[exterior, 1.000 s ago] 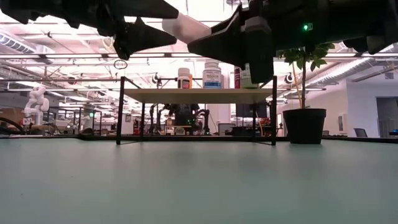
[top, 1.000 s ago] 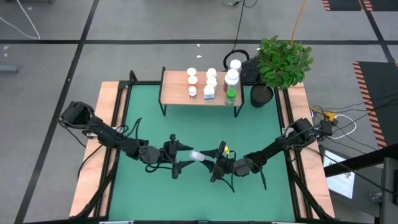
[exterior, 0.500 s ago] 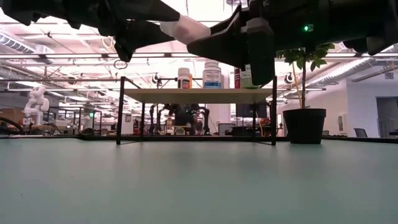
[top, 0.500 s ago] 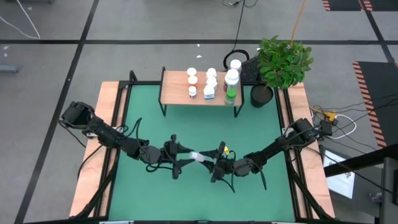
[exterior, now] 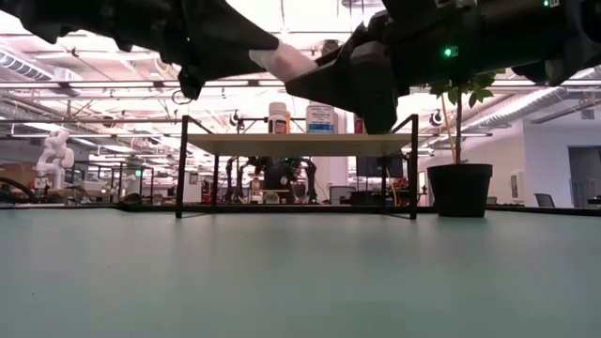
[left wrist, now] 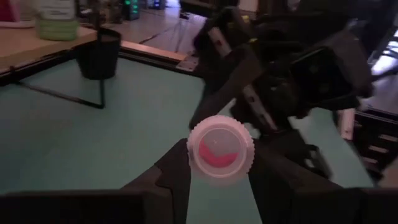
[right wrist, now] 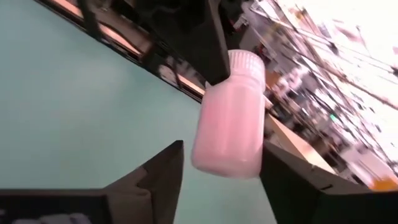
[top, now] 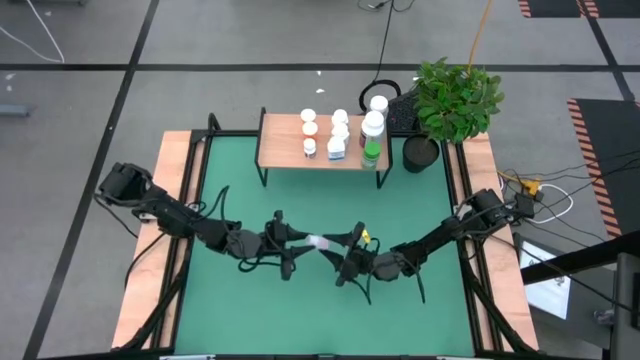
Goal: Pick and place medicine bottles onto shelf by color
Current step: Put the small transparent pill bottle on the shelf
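Observation:
A pale pink medicine bottle (top: pixel 318 243) with a white cap hangs level above the green mat, between my two grippers. My left gripper (left wrist: pixel 219 177) is shut on its cap end. My right gripper (right wrist: pixel 222 163) is open, one finger on either side of the bottle's base (right wrist: pixel 225 158). The shelf (top: pixel 290 145) stands at the table's far side on thin black legs. Several medicine bottles (top: pixel 340 128) stand upright on it: orange, white and green ones. My left gripper pinches the bottle's white cap (left wrist: pixel 221 151) between its two fingers, which come in level from the table's left and lie along the bottle. The bottle is lifted clear of the mat, lying roughly level, its base toward my right gripper. My right gripper: whether its fingers (right wrist: pixel 283 177) touch the base I cannot tell.
A potted green plant (top: pixel 455 98) in a black pot (top: pixel 421 152) stands right of the shelf. Wooden strips (top: pixel 150 260) border the green mat (top: pixel 300 310). The mat in front of the shelf lies bare below the arms.
My left gripper's fingers have shut from a wide gap onto the bottle's cap end. The bottle has stayed lifted and level between the two grippers.

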Available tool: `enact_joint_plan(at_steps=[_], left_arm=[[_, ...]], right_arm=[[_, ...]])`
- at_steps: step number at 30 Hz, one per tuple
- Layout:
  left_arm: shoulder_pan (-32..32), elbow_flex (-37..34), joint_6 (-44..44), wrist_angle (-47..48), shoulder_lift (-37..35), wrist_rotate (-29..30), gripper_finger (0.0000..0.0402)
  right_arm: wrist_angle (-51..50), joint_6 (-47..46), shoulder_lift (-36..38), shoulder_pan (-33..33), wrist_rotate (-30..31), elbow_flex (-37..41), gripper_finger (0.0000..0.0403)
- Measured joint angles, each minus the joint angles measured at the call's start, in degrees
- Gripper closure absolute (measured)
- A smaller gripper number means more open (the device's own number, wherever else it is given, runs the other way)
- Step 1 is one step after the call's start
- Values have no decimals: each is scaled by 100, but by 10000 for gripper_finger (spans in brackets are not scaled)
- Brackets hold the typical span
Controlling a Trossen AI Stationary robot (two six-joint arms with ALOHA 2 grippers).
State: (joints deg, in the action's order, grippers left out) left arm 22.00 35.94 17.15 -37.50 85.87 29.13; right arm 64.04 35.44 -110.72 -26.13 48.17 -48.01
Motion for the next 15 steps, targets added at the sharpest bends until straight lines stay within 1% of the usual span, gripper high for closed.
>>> enact_joint_plan(at_steps=[4,9,12,15], left_arm=[[-162,0,112,130,0,80,268],[-304,0,143,232,-41,79,266],[-395,2,291,515,-257,62,266],[-503,0,517,1036,-599,57,265]], right_arm=[[-6,-45,0,-13,465,0,171],[-134,-511,22,-17,730,0,130],[-700,-1022,161,-17,730,0,109],[-1537,-1749,413,-14,716,0,91]])
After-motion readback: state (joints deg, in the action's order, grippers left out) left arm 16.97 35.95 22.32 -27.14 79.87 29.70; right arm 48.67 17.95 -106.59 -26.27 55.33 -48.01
